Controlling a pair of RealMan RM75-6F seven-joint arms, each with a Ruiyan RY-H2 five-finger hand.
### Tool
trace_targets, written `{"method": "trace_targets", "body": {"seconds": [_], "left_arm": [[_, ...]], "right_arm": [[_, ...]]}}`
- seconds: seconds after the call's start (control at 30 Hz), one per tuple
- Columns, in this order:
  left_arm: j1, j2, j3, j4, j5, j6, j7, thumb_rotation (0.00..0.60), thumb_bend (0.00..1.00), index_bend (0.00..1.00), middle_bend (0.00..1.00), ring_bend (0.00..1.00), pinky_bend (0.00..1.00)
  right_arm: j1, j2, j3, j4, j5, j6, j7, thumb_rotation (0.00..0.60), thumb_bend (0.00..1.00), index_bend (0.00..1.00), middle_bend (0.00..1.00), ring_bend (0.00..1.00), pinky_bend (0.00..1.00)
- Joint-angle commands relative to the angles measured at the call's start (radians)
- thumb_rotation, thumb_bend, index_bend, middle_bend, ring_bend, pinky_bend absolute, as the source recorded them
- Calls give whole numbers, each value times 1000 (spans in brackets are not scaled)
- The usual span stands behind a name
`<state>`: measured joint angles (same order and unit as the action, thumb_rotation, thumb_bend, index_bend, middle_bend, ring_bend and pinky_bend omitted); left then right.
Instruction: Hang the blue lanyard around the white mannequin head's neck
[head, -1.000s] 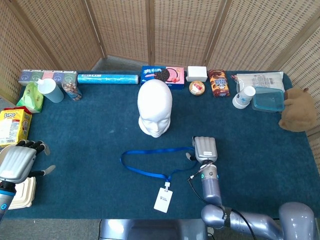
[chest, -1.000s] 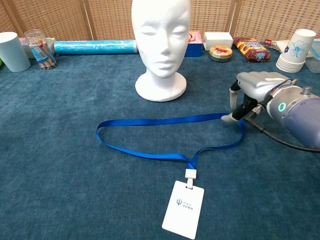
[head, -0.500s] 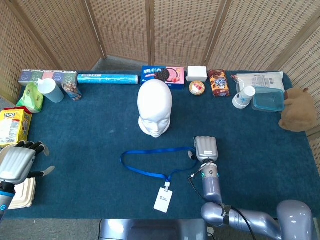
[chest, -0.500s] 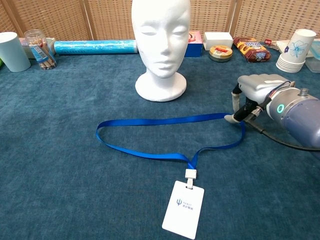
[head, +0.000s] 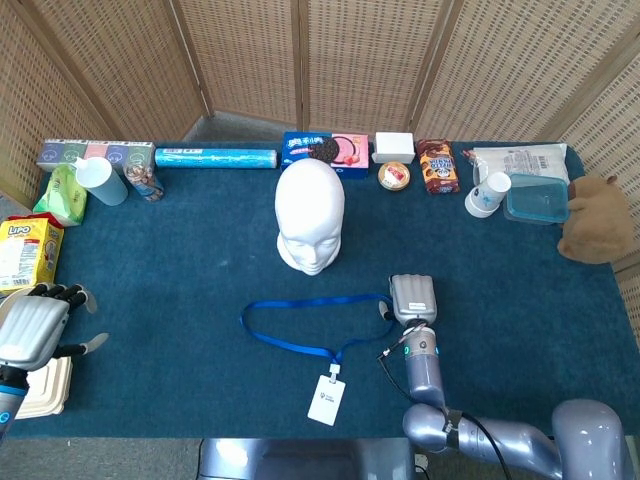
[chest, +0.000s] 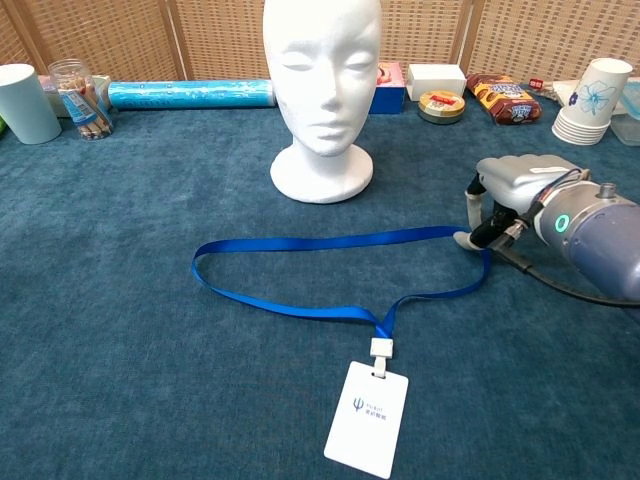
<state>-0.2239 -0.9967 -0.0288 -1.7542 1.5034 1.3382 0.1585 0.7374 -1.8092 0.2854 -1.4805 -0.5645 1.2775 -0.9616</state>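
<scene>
The left robot hand (head: 32, 330) sits at the surface's (head: 180, 250) left edge, cut off by the frame, fingers half curled and holding nothing; beside it a pale box (head: 45, 390) is half hidden; at the back left a clear jar (chest: 80, 98) holds wrapped snacks; the blue lanyard (chest: 330, 268) lies flat in a loop in front of the white mannequin head (chest: 322, 80), its white badge (chest: 367, 418) nearest the camera; the right robot hand (chest: 505, 195) curls at the loop's right end, whether it pinches the strap I cannot tell.
</scene>
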Motion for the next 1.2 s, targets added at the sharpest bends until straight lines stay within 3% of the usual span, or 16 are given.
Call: {"method": "trace_targets", "body": {"seconds": [0.03,0.27,0.8,1.0,1.2], "left_arm": [[2,0,2,2,1,2,-3,464,184,492,444,442,324],[3,-1,4,8,4,3,-9,462,184,492,443,442,323],[5,-12,14,27,3,-6,-20,463,184,492,443,442,323],[-14,-21,15,23,-5,-44,-2,461,184,492,444,444,334],[-69,-46,-14,-6,-50,-114,87,457,183,492,553,564,532]], "right_arm": [[2,0,-3,5,4,-1,-3,438,435,510,981,1000,1000],[6,-6,-12,15,7,-2,-7,463,462,521,981,1000,1000],[21,-15,-17,29,8,3,-26,580,512,588,987,1000,1000],[15,-5,-22,-7,-12,21,-18,590,518,604,990,1000,1000],[14,6,-23,-46,-18,29,-17,591,519,606,991,1000,1000]]}}
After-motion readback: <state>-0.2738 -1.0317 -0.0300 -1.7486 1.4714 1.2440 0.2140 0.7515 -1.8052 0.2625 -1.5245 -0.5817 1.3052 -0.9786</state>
